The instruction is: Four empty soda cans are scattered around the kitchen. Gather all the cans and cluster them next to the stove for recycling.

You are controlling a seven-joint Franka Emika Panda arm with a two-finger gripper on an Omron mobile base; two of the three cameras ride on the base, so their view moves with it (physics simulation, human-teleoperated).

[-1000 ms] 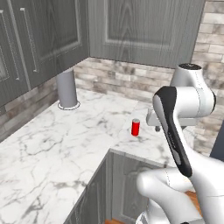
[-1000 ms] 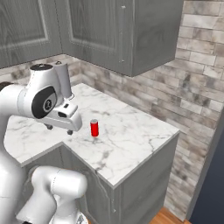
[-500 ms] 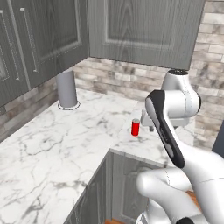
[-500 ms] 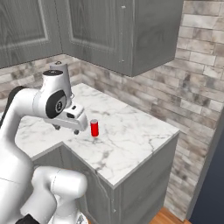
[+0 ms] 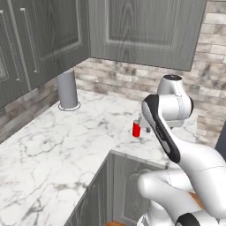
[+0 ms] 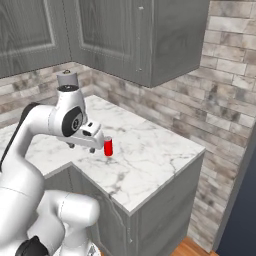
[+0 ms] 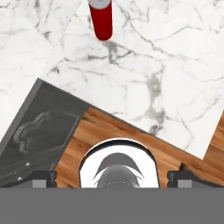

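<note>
Soda can (image 6: pixel 108 147) upright on marble counter (image 6: pixel 150 160), just ahead of gripper (image 6: pixel 94 141), not touching; long axis vertical. Fingers spread wide, holding nothing.

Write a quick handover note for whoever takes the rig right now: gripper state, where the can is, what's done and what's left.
Gripper: open, empty, close beside the red soda can but not around it.
Can: upright on the white marble counter, near the inner corner edge.
No stove in these views; a grey cylinder stands at the back wall.
Done: approach to this can.
Left: grasp it, carry it to the stove, then fetch the other cans.
</note>
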